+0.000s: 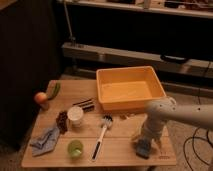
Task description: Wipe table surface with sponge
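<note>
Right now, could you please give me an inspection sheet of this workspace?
Surface: table surface, light wood with plank seams.
Job's things: sponge near the front right edge.
Clutter: orange tub, dish brush, cloth rag, green cup, white cup, fruit.
Gripper: gripper low at the sponge; contact unclear.
Cables: cables on the floor, right.
Surroundings: metal rail behind the table.

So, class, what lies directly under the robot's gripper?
The gripper is low at the near right corner of the table surface. Under it shows the blue-grey sponge, lying on the wood. The arm covers the sponge's top, so contact cannot be judged.
</note>
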Controlling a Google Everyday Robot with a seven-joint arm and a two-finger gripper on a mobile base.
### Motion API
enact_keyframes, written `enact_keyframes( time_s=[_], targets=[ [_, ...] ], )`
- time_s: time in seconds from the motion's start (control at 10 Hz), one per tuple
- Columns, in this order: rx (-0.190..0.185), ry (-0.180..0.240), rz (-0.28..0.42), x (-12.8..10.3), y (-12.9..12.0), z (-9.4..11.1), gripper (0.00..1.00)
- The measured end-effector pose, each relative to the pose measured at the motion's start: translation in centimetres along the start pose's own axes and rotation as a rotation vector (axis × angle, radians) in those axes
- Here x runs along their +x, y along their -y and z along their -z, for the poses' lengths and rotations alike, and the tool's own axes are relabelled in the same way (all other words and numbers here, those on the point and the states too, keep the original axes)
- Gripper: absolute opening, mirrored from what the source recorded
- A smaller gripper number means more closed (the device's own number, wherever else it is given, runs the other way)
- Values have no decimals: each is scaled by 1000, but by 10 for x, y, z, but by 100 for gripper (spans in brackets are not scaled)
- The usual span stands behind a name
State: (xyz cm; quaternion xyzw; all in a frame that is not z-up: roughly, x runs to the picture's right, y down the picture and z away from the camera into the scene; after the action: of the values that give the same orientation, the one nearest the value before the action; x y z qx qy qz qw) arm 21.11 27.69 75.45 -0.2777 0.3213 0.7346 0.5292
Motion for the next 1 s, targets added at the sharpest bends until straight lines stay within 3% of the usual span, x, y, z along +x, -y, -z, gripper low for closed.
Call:
enact_keyframes(
  time_s=[0.5,0.7,1.0],
  targets=[
    [33,-16,-20,-5,-2,-10,79],
    [46,-22,-27,-5,-1,-16,66],
    [68,-23,-36,-5,-3,-24,37]
  ],
)
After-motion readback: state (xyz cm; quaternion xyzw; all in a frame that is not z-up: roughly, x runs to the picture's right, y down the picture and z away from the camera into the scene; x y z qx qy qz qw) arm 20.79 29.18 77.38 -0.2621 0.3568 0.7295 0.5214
